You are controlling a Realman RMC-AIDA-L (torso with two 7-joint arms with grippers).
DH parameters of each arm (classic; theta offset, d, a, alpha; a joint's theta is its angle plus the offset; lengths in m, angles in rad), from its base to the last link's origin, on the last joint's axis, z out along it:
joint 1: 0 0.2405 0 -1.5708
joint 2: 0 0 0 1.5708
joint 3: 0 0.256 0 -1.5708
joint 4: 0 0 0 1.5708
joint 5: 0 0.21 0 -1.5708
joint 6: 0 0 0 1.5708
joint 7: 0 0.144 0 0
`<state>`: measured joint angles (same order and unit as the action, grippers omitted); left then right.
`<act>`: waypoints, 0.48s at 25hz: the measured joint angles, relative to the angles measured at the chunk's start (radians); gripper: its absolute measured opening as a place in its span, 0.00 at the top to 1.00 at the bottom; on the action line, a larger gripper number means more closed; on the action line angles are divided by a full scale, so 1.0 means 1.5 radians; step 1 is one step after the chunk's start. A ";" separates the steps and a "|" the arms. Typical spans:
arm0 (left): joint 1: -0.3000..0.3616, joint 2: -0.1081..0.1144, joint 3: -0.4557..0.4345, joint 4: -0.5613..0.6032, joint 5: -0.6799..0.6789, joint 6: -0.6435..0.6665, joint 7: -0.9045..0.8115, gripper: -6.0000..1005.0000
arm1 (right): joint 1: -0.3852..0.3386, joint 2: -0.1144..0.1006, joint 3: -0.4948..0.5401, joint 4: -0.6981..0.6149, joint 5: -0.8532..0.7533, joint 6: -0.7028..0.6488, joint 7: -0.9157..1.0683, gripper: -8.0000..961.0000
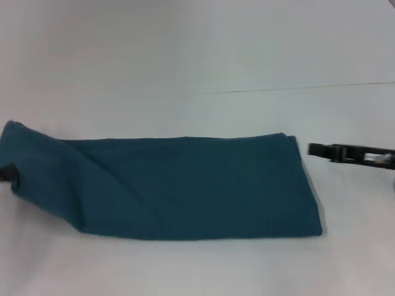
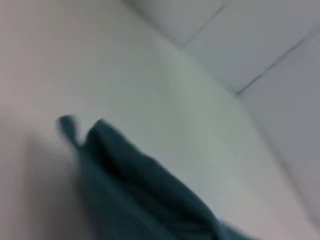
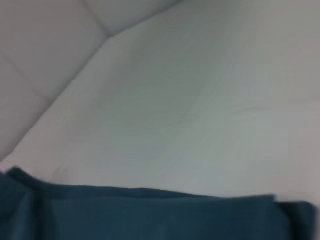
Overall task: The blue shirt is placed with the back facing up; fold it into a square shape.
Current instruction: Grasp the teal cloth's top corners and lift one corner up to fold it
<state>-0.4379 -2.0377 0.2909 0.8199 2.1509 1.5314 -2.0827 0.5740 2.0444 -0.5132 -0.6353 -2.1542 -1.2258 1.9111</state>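
The blue shirt [image 1: 185, 185] lies folded into a long band across the white table [image 1: 197, 55], running from the far left to right of centre. Its left end is rumpled and bunched up. A small dark part of my left gripper [image 1: 5, 174] shows at the picture's left edge, against the shirt's left end. My right gripper [image 1: 316, 150] is just right of the shirt's far right corner, apart from the cloth. The shirt also shows in the left wrist view [image 2: 140, 190] and in the right wrist view [image 3: 150, 215].
The white table top extends beyond the shirt on all sides. A thin seam line [image 1: 308, 87] crosses it behind the shirt. Nothing else stands on it.
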 joint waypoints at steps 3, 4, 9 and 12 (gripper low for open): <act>-0.012 0.002 0.002 0.002 -0.054 0.042 0.007 0.97 | 0.019 0.020 -0.004 0.019 0.005 0.024 -0.066 0.97; -0.016 0.002 0.003 0.002 -0.068 0.051 0.009 0.97 | 0.029 0.025 -0.007 0.033 0.005 0.034 -0.089 0.97; -0.045 0.002 0.007 -0.003 -0.111 0.081 0.013 0.97 | 0.079 0.031 -0.036 0.125 0.006 0.088 -0.170 0.97; -0.056 0.002 0.009 -0.005 -0.119 0.088 0.013 0.97 | 0.112 0.034 -0.047 0.176 0.007 0.120 -0.212 0.97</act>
<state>-0.5219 -2.0354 0.3037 0.8122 1.9731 1.6628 -2.0625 0.7422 2.0956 -0.5841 -0.3710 -2.1444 -1.0454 1.5933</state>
